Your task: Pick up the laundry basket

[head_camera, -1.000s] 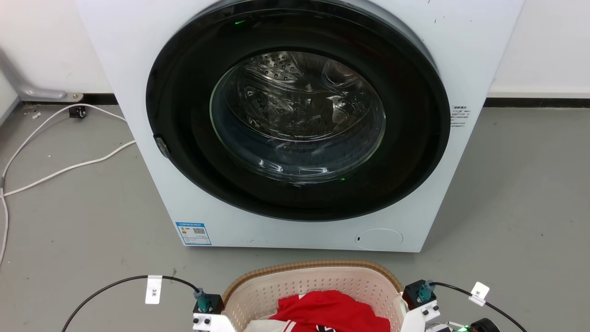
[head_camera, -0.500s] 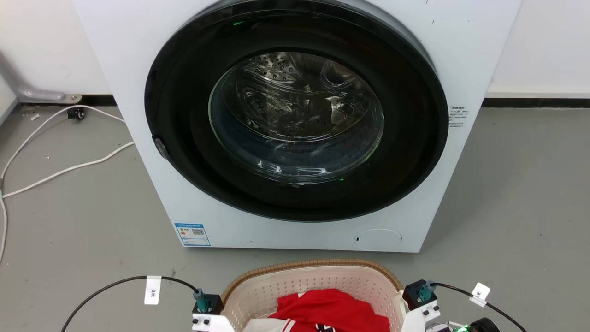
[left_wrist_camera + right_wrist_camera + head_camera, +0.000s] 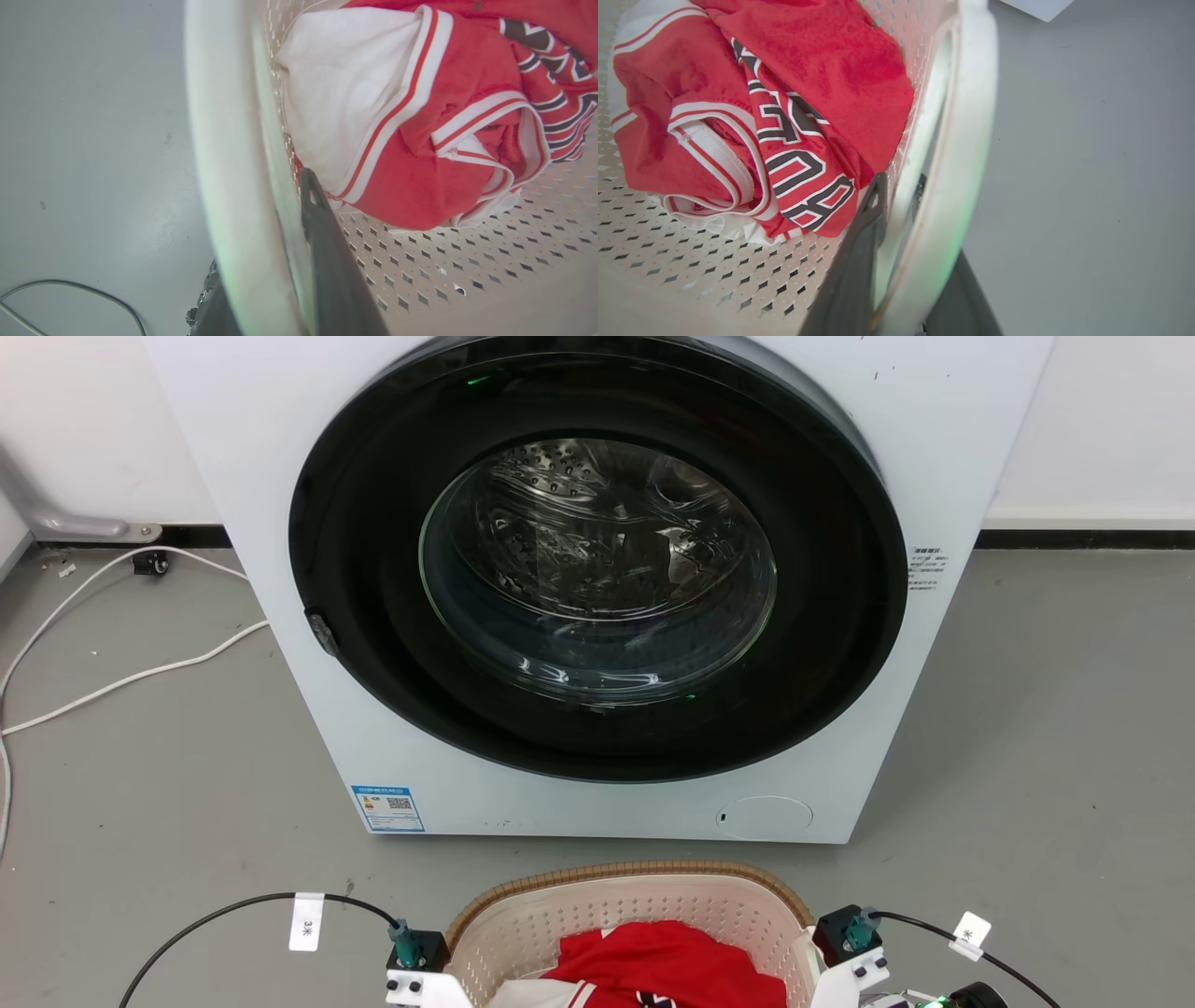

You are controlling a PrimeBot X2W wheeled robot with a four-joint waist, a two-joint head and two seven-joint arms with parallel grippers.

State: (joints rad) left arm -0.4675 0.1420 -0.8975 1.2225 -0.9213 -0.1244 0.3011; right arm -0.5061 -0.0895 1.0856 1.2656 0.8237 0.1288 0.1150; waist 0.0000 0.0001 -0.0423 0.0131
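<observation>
The left arm's white wrist bracket (image 3: 417, 985) sits low at the basket's left side. In the left wrist view the left claw (image 3: 261, 242) straddles the side of the laundry basket (image 3: 635, 879). One dark finger (image 3: 327, 242) lies flat against the perforated inner wall and the other shows just outside under the white rim (image 3: 224, 140), so the claw is closed down onto that side. The basket stands on the grey floor (image 3: 140, 784) just in front of the washing machine (image 3: 597, 588), with a red and white garment (image 3: 672, 963) bunched inside. Whether its base is off the floor cannot be told. On the right, the right arm's wrist bracket (image 3: 845, 957) mirrors the left. The right claw (image 3: 915, 219) has one finger (image 3: 859, 242) inside against the wall beside the garment and the other outside below the rim (image 3: 966, 116), pinching that side in the same way. Against the picture of a second ago, the whole head view has slid slightly, machine, floor and basket together, which is the camera shifting. Both wrists and the basket keep the same places relative to one another.
</observation>
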